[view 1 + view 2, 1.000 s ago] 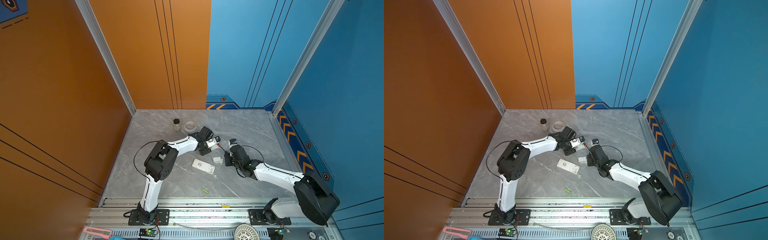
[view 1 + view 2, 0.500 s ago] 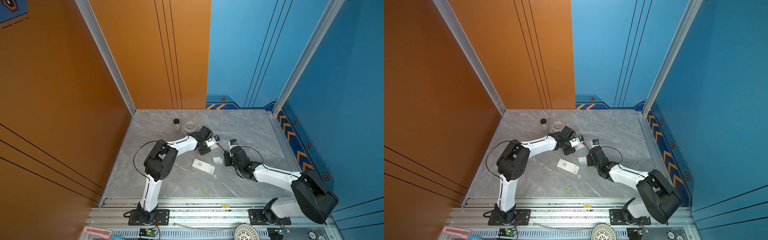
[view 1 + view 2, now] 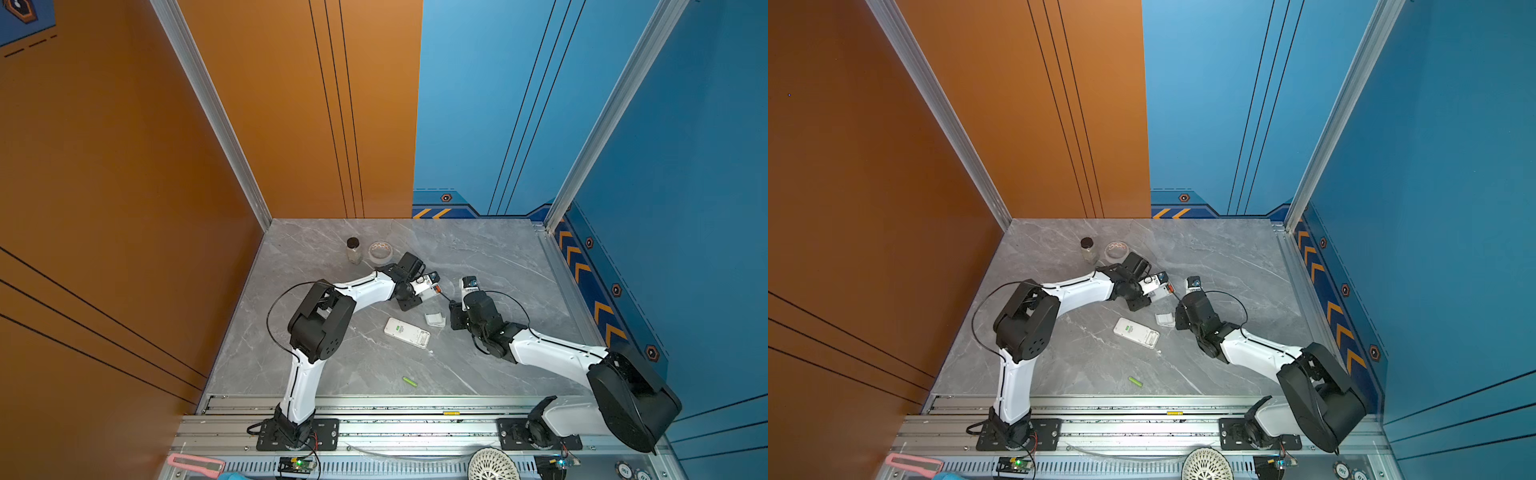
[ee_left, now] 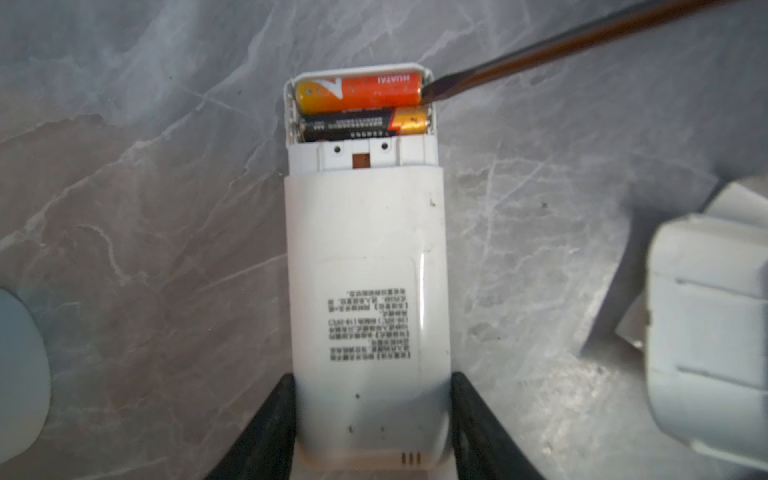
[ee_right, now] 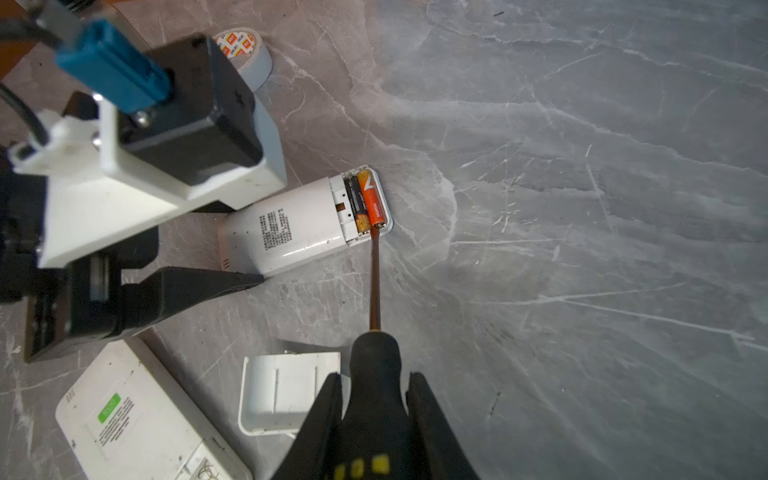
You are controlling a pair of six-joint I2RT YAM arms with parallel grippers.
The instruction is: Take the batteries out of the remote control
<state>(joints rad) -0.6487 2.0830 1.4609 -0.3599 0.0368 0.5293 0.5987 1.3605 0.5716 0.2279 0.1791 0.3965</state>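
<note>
While left gripper [image 4: 372, 386] clamps the remote [image 4: 365, 249], right gripper [image 5: 374, 380] is tight on the screwdriver [image 5: 375, 282], tip at one end of the orange battery [image 4: 365, 93]. Cover [image 5: 286, 390] is off and green battery [image 3: 409, 381] lies loose on the table [image 3: 478, 257]. Orange battery and black battery [image 4: 353, 126] sit in the bay, so roughly halfway.

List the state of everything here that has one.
held remote: compartment open, cover off.
orange battery: in compartment, screwdriver tip at its end.
black battery: in compartment.
green battery: loose on table.
second remote: lying flat, compartment open.
loose cover: off, on table.
left end effector: shut on held remote.
right end effector: shut on screwdriver.
</note>
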